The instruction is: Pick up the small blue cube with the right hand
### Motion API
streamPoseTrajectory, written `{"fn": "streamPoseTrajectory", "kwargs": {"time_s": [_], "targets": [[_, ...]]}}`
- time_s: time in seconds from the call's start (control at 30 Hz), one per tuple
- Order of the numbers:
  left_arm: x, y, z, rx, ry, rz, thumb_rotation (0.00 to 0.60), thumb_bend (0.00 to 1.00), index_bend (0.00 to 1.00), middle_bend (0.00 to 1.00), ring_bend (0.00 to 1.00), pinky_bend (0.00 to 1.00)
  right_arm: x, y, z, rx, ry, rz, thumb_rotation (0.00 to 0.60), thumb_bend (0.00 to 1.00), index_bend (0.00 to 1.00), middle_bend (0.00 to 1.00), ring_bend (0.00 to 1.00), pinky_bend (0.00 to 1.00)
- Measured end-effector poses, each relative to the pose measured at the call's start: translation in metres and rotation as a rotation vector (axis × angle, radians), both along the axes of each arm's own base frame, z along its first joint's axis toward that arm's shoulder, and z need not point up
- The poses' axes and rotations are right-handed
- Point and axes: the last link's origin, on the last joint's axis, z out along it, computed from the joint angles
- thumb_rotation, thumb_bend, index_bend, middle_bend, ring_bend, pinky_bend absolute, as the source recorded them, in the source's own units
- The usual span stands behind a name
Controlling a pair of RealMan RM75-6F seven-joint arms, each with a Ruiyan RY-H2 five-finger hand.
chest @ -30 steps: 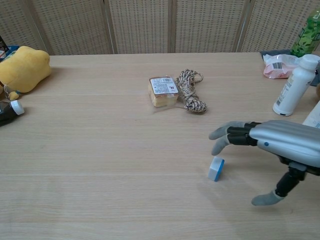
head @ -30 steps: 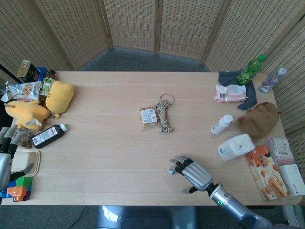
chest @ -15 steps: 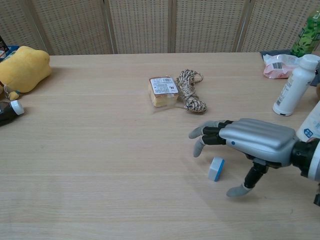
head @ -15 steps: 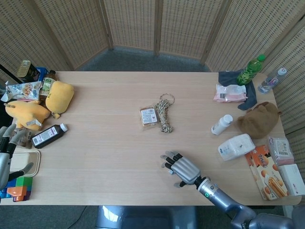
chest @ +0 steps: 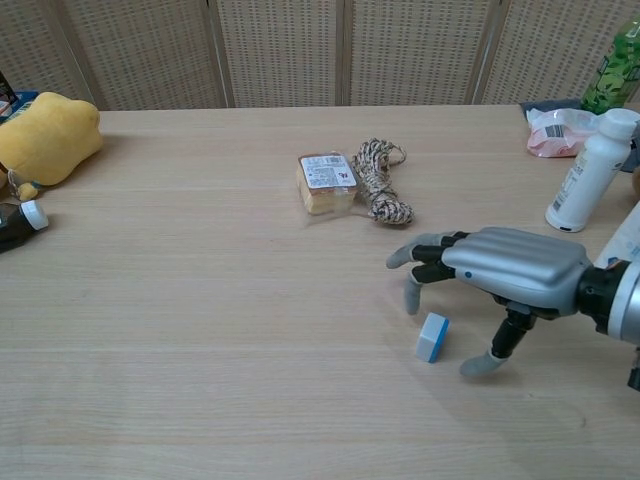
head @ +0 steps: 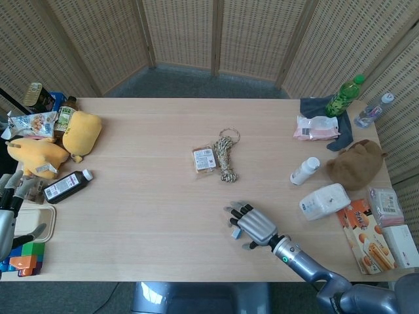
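Blue cube (chest: 432, 337) sits on the table (chest: 200, 300) under the right hand (chest: 500, 272), fingers spread, apparently not touching it.

robot hand (chest: 500, 285) above blue cube (chest: 432, 337), apart

Silver robot hand (chest: 520, 275) w/ black fingers, grey tips, green wrist LED.

A robot test room, screened off by woven folding partitions (head: 216, 33), with a wide wooden desk (head: 150, 203) whose side edges carry plush toys (head: 82, 133), bottles (head: 342, 96), snack boxes (head: 368, 243) and coloured blocks (head: 25, 256).
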Motion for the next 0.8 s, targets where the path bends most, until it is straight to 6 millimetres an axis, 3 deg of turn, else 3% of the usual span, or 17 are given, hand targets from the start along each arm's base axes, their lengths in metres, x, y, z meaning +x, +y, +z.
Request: {"fn": "streamPoseTrajectory", "kwargs": {"time_s": [0.53, 0.8], "targets": [[0.000, -0.001, -0.001, -0.001, 0.005, -0.001, 0.600, 0.00, 0.16, 0.00, 0.00, 0.00, 0.001, -0.008, -0.008, -0.009, -0.005, 0.078, 0.600, 0.00, 0.42, 0.00, 0.00, 0.05], [-0.001, 0.000, -0.002, -0.006, 0.008, 0.002, 0.600, 0.00, 0.16, 0.00, 0.00, 0.00, -0.010, -0.012, -0.013, -0.003, -0.013, 0.083, 0.600, 0.10, 0.47, 0.00, 0.00, 0.05]]}}
